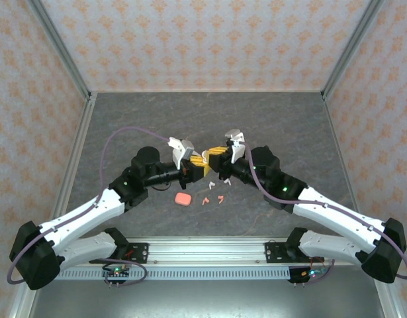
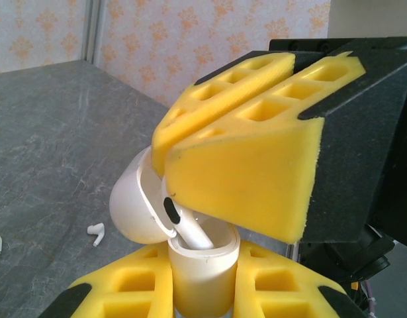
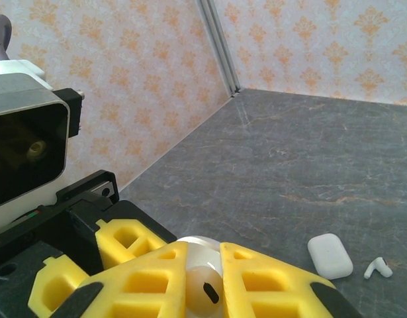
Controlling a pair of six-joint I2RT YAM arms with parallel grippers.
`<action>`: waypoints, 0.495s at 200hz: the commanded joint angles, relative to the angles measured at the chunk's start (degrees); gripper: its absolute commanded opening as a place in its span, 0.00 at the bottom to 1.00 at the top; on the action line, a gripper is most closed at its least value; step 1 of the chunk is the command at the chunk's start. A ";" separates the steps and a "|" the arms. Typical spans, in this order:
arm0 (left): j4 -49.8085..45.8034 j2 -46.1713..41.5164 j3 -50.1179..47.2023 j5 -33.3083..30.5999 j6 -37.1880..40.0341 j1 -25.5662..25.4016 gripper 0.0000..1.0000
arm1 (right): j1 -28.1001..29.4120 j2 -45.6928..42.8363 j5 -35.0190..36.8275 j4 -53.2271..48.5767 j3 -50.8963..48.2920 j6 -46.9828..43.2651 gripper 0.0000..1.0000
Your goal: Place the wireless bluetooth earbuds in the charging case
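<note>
From above, your left gripper and right gripper meet tip to tip over the table. On the table just on the near side of them lie a pink case and pink earbuds.

Through the left wrist camera, your left gripper is clamped on an open white case that stands upright between its pads, its lid tipped back. Directly above it, the right gripper pinches a white earbud whose lower end dips into the case's mouth. A loose earbud lies on the table left of the pads.

Through the right wrist camera, your right gripper is squeezed on the white earbud. To the right of its fingers a closed white case rests on the table.
</note>
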 commanded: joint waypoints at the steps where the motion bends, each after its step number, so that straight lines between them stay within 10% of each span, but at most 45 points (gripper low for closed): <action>1: 1.74 -1.70 0.97 -0.69 -0.28 -0.48 0.00 | 0.32 -0.56 -2.60 0.16 -0.25 1.18 0.17; 99: 1.05 -2.47 0.40 -0.80 0.84 -0.79 0.00 | -0.07 0.31 0.84 -14.88 13.75 2.71 0.44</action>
